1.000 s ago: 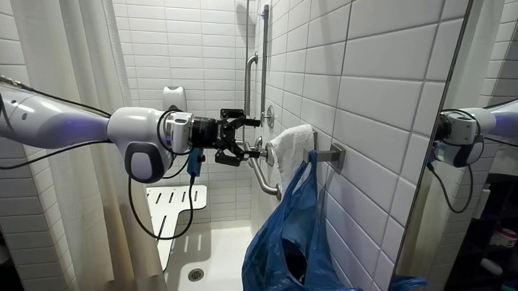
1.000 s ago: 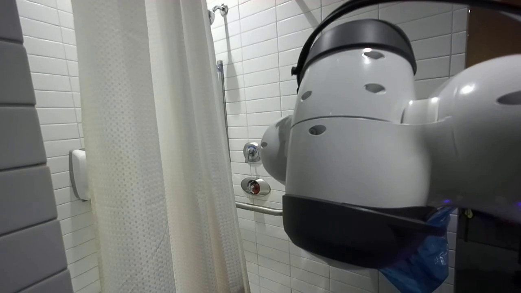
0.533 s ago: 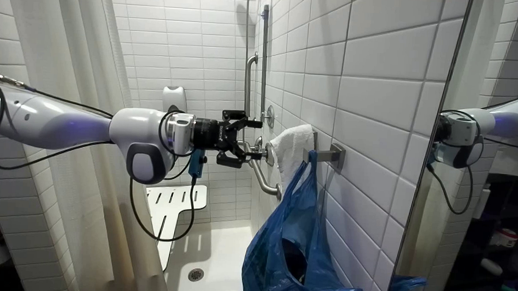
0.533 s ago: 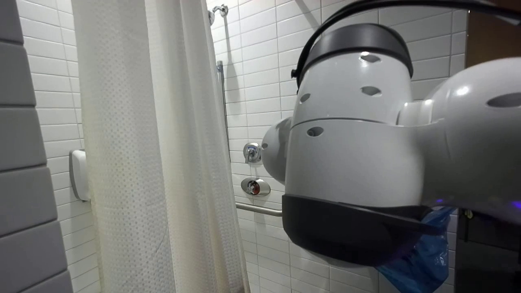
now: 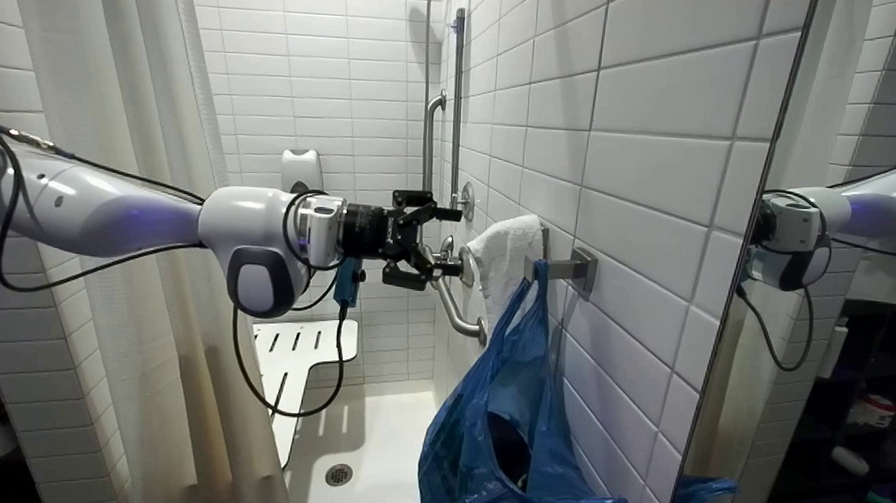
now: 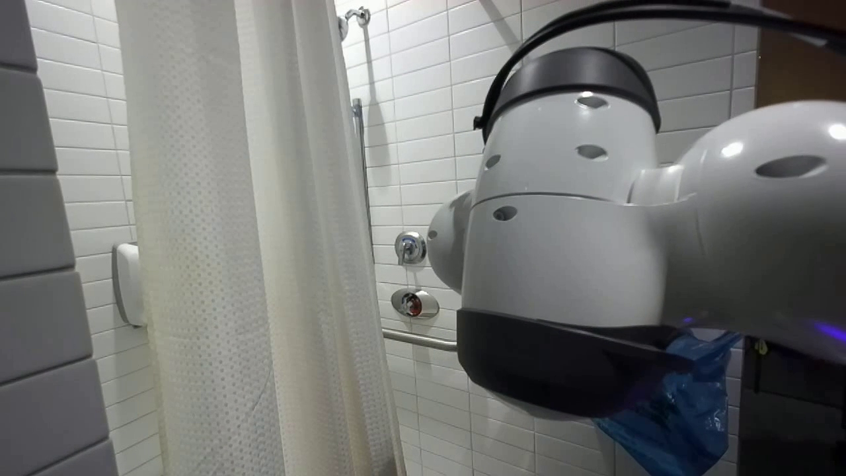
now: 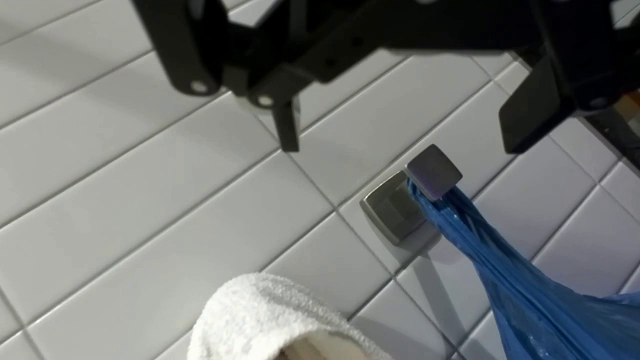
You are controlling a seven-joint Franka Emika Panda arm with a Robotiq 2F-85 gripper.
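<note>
Two hanging things lie nearest the gripper (image 5: pixel 458 242): a white towel (image 5: pixel 505 254) and a blue bag (image 5: pixel 457 436). In an exterior view, with the gripper as the dial's centre, the towel is near the fingertips (image 5: pixel 447 215) at three to four o'clock, and the bag's body hangs lower, at about half past five. The jaws stand wide apart and have hold of nothing; in the wrist view, tile wall (image 7: pixel 380 107) shows between the fingertips. There a metal hook (image 7: pixel 434 172) juts from the tile at about six o'clock from the gap, the bag's handles looped over it, and the towel bulges in at seven.

In an exterior view, a grab bar (image 5: pixel 454 313) bends down at five o'clock from the gripper. A cable (image 5: pixel 286 413) droops in a loop from the wrist toward half past seven, across the slatted seat (image 5: pixel 328 341) at eight. The curtain (image 5: pixel 102 111) hangs behind the arm (image 5: pixel 112 222) at nine.

The tile wall runs from one o'clock round to three, where it ends at the mirror (image 5: pixel 834 341). White shower floor (image 5: pixel 385 432) spreads at six to seven, around the drain (image 5: pixel 339 475). In the wrist view, tile stretches from eight to eleven and stops at a dark edge near three.
</note>
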